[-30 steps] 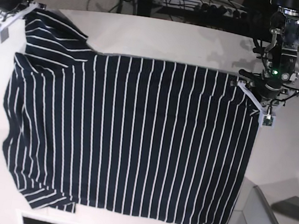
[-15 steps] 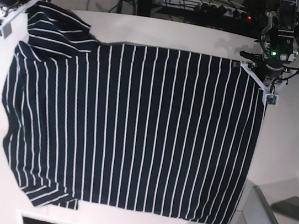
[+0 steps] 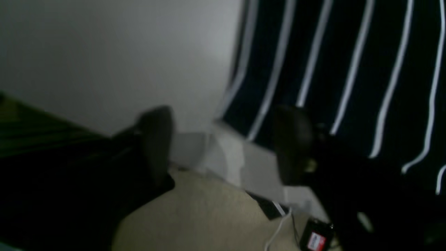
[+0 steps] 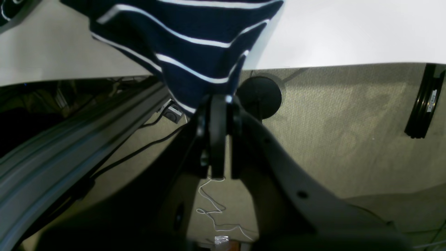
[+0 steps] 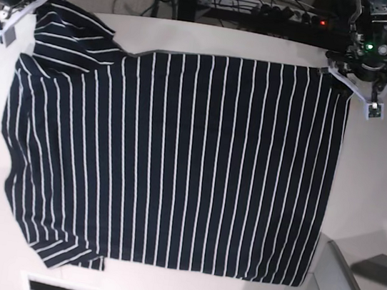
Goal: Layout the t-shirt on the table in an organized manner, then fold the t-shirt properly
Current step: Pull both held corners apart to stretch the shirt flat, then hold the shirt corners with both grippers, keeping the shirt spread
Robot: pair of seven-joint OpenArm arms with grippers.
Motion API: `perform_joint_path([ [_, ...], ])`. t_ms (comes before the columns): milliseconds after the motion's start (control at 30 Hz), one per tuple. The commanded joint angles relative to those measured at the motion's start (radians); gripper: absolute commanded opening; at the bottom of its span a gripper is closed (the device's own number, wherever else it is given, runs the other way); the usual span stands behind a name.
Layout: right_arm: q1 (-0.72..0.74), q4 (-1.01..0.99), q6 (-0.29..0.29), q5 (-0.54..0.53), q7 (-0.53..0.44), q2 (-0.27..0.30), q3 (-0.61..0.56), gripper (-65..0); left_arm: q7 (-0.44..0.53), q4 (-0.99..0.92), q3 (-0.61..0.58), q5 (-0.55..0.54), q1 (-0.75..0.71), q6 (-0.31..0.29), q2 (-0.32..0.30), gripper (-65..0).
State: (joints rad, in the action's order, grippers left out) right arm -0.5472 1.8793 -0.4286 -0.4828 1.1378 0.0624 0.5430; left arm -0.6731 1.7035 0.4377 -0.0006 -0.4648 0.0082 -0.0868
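At far left of the t-shirt (image 5: 170,160): right end effector (image 4: 217,104) pinched together on a sleeve corner, beyond the desk (image 5: 380,178) edge.
T-shirt: spread nearly flat across the desk, left sleeve side rumpled.
Far right corner: left end effector (image 5: 352,79) with pads apart, straddling the hem.
Advice: judged best to pull both corners evenly outward, low, then release.

The white tabletop (image 5: 380,178) carries a single item: the dark navy t-shirt (image 5: 176,164) with thin white stripes, spread nearly flat. Bare tabletop borders the t-shirt on its left, right and near sides.
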Motion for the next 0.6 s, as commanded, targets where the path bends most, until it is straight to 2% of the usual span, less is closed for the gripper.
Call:
perform_joint_path([
  [0,-0.006,0.019,-0.005,-0.006,-0.008,0.011,0.004,-64.5,0.014,0.037,0.025,-0.002,-0.016,0.005,-0.001,-16.3],
  [67,-0.006,0.019,-0.006,-0.006,-0.009,0.012,0.004,-64.5,0.014,0.057,0.071,-0.054,-0.038,0.003,0.009,-15.5],
  [167,-0.006,0.019,-0.006,-0.006,-0.009,0.012,0.004,-64.5,0.014,0.053,0.178,-0.272,-0.079,-0.007,0.014,-15.6],
  [200,-0.006,0.019,-0.008,-0.006,-0.009,0.012,0.004,-64.5,0.014,0.048,0.223,-0.378,-0.101,-0.038,0.014,-15.6],
  [300,-0.006,0.018,-0.063,-0.001,-0.009,0.012,0.004,-64.5,0.014,-0.023,0.333,-0.709,-0.156,-0.213,0.006,-15.6],
  [333,-0.006,0.018,-0.075,-0.001,-0.009,0.012,0.004,-64.5,0.014,-0.061,0.353,-0.774,-0.16,-0.264,0.003,-15.6],
  [567,-0.004,0.016,-0.086,0.0,-0.009,0.012,0.004,-64.5,0.014,-0.145,0.356,-0.793,-0.127,-0.411,-0.009,-15.6],
])
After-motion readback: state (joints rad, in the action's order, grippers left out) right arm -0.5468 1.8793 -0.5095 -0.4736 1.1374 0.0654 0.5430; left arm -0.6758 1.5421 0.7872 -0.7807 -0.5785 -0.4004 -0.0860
